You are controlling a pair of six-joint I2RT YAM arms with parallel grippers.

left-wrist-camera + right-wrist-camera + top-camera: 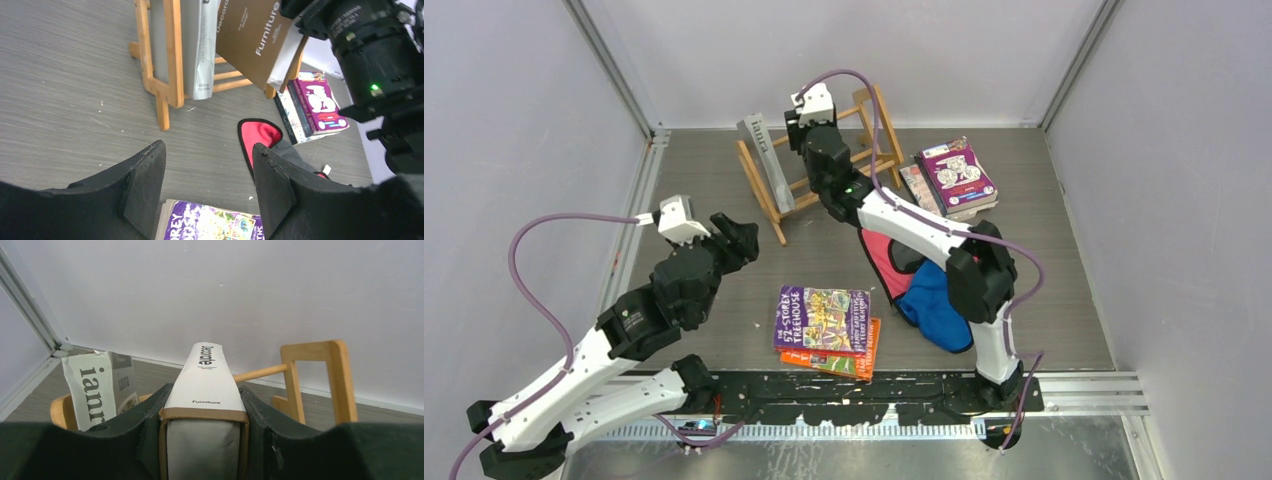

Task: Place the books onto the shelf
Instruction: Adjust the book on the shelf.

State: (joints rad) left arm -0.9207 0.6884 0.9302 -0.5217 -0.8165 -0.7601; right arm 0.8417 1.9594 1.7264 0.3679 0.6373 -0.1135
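From above, our right gripper [809,125] hangs over the shelf [761,197], beside the grey book [759,148] already there; left wrist: our left gripper [207,156] spread, empty; right wrist: jaws clamp the Decorate book [205,375], which we reckon must next go down upright

Two robot arms, left arm [614,340] and right arm [904,225], each with white shells and black joints. A purple cable [524,270] loops along each. White camera boxes [679,217] top the wrists. Black, wedge-shaped fingers [145,185]. A green light [374,87] glows on the right arm.
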